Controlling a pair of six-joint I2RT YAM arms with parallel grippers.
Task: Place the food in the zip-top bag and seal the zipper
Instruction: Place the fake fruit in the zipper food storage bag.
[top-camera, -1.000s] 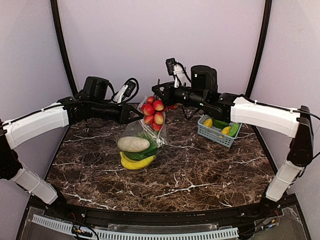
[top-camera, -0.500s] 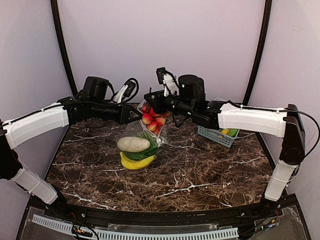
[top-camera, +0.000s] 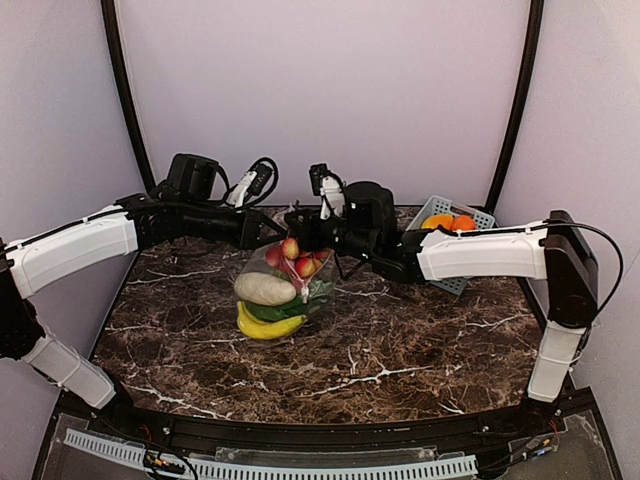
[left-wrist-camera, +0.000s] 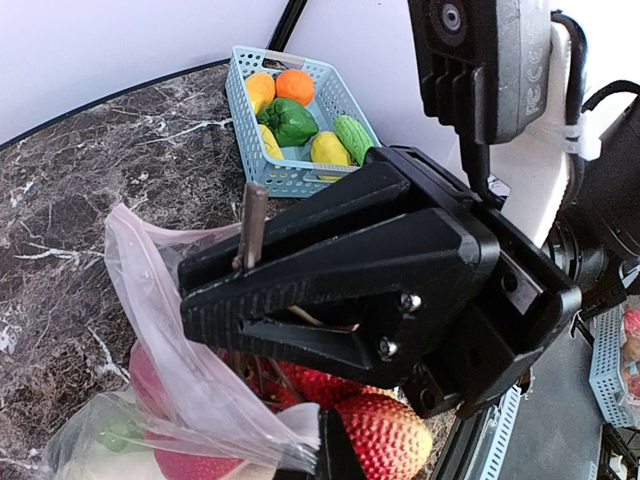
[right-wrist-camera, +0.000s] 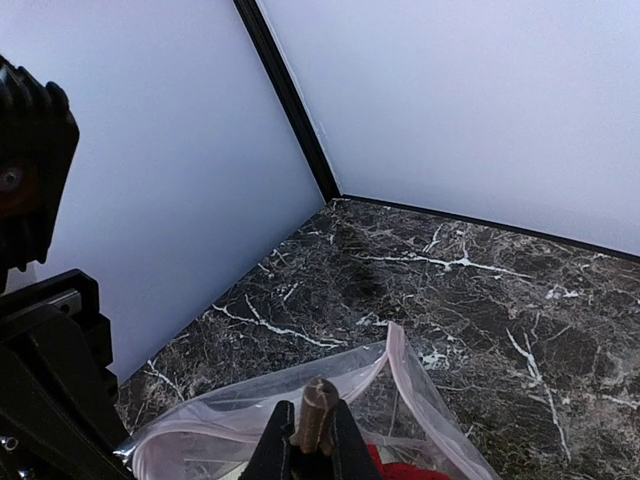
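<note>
The clear zip-top bag (top-camera: 300, 285) lies on the marble table and holds the food: a long white vegetable (top-camera: 265, 288), a yellow banana bunch (top-camera: 268, 325) and green pieces (top-camera: 290, 307). My left gripper (top-camera: 272, 232) is shut on the bag's mouth edge (left-wrist-camera: 200, 380). My right gripper (right-wrist-camera: 308, 440) is shut on the brown stem (right-wrist-camera: 319, 405) of the bunch of red fruits (top-camera: 296, 257). The bunch hangs in the open mouth, and the red fruits (left-wrist-camera: 385, 435) show under the right gripper (left-wrist-camera: 195, 290). The pink zipper (right-wrist-camera: 400, 365) stands open.
A blue-grey slatted basket (top-camera: 470, 215) with orange, yellow and green toy produce stands at the back right, partly behind my right arm. The same basket (left-wrist-camera: 300, 175) appears in the left wrist view. Black frame posts (top-camera: 515, 100) rise at the back.
My right arm has swung left and down, carrying the red fruit bunch from above the bag into its open mouth. The left arm has held still on the bag's edge.
</note>
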